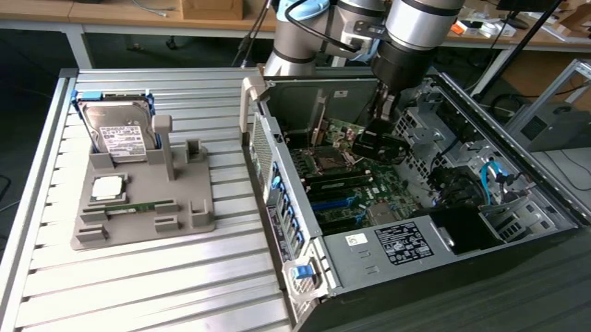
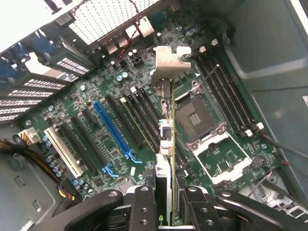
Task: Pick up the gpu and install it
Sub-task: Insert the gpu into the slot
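Wrist view: gpu (image 2: 166,130) edge-on, base behind claw (image 2: 168,204)

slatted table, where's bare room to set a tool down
Bare slats below the grey fixture in the exterior view, across to the case, plus a strip between those two. Crowded: the fixture's hard drive end, and inside the case, where the hand holds the gpu.

My bench is a slatted grey metal table (image 1: 138,277) over a dark floor (image 1: 23,104), pale wooden desks (image 1: 111,10) behind with a cardboard box (image 1: 212,8) and cables (image 1: 152,8), an aluminium frame (image 1: 558,90) at the exterior view's right.
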{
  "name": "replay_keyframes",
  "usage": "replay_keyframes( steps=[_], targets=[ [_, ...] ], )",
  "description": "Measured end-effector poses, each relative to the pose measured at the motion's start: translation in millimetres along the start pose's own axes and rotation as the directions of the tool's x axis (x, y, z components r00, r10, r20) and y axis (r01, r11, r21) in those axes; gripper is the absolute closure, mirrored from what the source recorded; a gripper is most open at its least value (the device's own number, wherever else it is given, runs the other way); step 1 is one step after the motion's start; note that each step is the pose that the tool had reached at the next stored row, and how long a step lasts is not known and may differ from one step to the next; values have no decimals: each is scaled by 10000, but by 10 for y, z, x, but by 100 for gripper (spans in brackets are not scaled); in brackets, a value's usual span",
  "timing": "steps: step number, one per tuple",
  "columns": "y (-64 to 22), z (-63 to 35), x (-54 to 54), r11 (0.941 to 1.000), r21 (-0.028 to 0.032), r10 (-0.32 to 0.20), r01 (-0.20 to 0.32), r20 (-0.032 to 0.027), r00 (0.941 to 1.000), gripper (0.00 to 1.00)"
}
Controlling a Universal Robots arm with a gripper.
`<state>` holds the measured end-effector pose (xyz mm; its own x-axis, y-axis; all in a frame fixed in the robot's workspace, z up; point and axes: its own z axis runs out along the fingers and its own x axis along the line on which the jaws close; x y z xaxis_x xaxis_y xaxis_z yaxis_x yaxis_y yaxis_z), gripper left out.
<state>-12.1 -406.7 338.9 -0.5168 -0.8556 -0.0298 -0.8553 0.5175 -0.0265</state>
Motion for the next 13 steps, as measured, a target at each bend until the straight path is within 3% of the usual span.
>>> replay_keyframes(
  steps=[13],
  targets=[
    [0,0,0,9973,-21,-737,737,21,9973,73]
  ],
)
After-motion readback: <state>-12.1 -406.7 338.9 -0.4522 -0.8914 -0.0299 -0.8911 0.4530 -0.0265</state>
